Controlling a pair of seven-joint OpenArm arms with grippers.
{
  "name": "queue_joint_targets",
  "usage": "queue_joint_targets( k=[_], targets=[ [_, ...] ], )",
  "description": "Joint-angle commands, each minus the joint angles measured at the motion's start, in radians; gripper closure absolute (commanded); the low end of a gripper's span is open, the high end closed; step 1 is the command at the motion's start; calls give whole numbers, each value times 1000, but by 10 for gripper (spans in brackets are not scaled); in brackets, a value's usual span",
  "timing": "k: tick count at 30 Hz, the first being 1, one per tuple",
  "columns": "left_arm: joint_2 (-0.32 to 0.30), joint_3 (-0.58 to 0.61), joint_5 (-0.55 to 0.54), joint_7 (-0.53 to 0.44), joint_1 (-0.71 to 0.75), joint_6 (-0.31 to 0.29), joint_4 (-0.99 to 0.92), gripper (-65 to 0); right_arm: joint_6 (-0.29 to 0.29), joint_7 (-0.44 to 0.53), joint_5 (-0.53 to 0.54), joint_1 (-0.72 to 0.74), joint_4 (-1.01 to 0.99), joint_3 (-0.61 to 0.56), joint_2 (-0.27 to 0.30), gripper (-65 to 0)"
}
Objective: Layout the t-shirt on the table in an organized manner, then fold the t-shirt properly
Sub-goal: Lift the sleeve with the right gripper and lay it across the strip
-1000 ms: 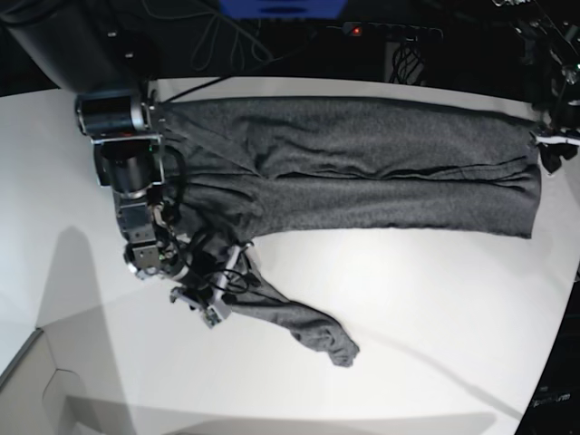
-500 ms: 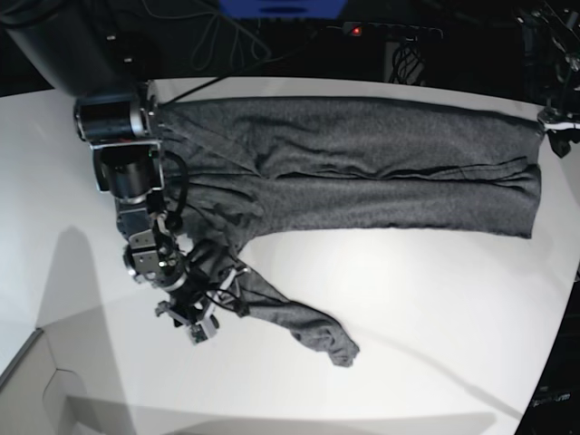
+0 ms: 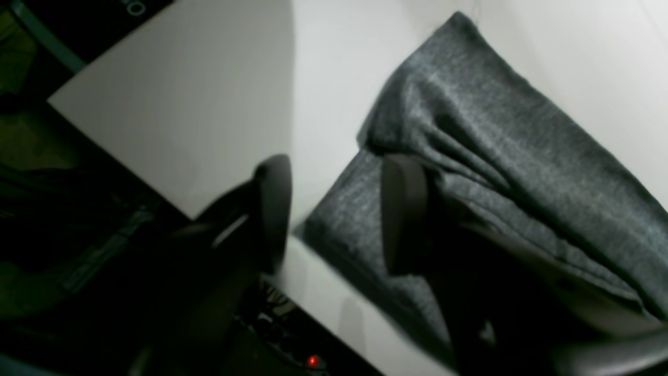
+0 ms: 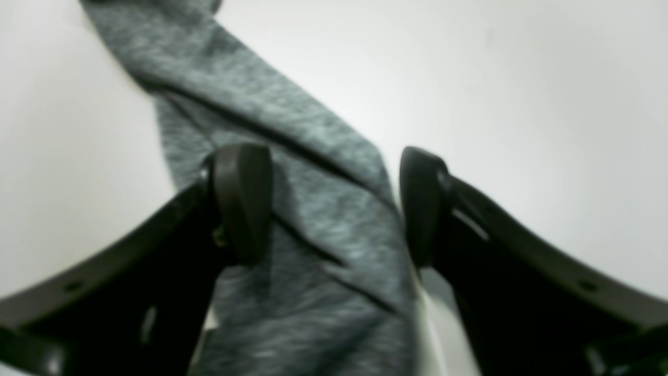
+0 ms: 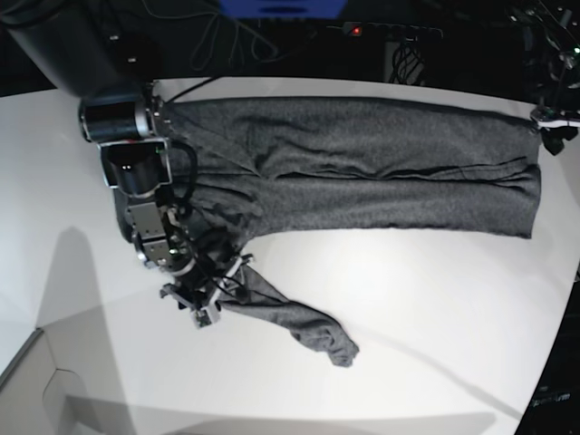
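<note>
The right gripper (image 5: 220, 292) has swung back toward the t-shirt (image 5: 362, 168): half a second ago it hung higher by the sleeve (image 5: 299, 324), and now it sits lower, its fingers (image 4: 242, 198) straddling the sleeve's upper end. The left gripper (image 5: 555, 122), by the t-shirt's far corner, has shifted slightly.

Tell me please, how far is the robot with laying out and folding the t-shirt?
Done: the t-shirt body lies spread across the table, though wrinkled. In hand: the right gripper stands open astride the twisted sleeve that trails toward the table's front; the left gripper, also open, sits at the shirt's far corner. Left: flattening that sleeve, smoothing the body, and all folding.
</note>
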Motion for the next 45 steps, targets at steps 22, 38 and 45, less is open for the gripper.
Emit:
queue_joint_targets(
  k=[22, 38, 45],
  targets=[
    [-17, -4, -10, -22, -4, -2, 25, -275, 4, -129, 12, -167, 562, -38, -108, 0],
    [-17, -4, -12, -22, -6, -2, 25, -275, 0, -330, 12, -574, 1091, -437, -157, 0],
    [-22, -4, -12, -22, -9, -2, 26, -275, 0, -322, 12, -683, 1122, -520, -126, 0]
  ],
)
